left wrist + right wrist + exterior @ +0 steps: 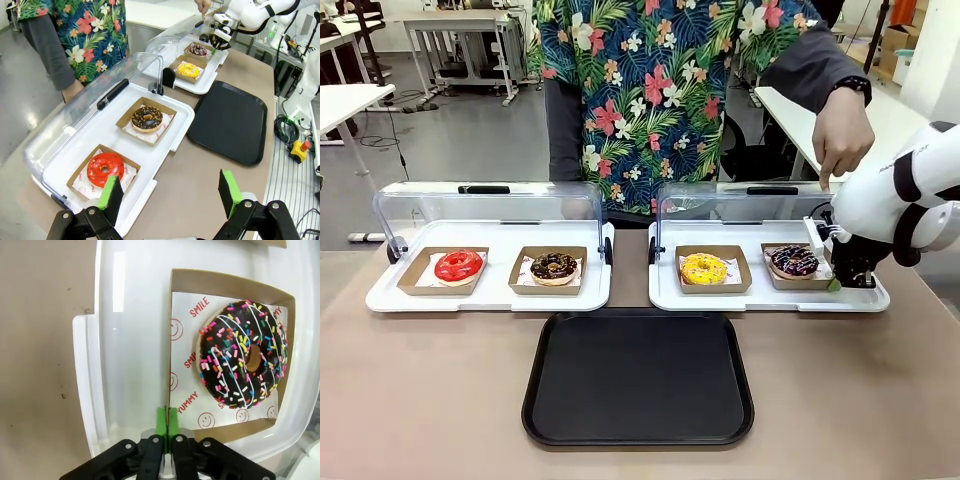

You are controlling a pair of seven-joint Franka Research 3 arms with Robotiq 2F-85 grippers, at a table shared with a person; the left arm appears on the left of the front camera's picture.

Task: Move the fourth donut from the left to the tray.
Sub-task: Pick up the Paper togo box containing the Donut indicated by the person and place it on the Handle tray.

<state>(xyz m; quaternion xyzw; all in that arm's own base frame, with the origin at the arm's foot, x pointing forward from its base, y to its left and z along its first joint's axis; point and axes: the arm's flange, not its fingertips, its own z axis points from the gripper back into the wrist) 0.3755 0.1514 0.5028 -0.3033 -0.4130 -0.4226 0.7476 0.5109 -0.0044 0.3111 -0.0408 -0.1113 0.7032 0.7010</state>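
Observation:
The fourth donut [793,261] [198,50] [243,354] is chocolate-glazed with white stripes and coloured sprinkles. It lies on white paper in a brown cardboard holder [225,282] at the right end of the right display tray. My right gripper [835,285] [215,49] [167,421] is shut on the holder's front wall, green pads pinching the cardboard edge. The black tray [638,375] [230,120] lies in front of the two display trays. My left gripper [170,192] hangs open above the table near the left display tray, holding nothing.
A yellow donut [704,268] shares the right white display tray [760,300]. A red donut [458,265] and a crumb-topped chocolate donut [554,266] sit in the left one. Both clear lids stand raised. The person's hand [840,140] points down behind the right tray.

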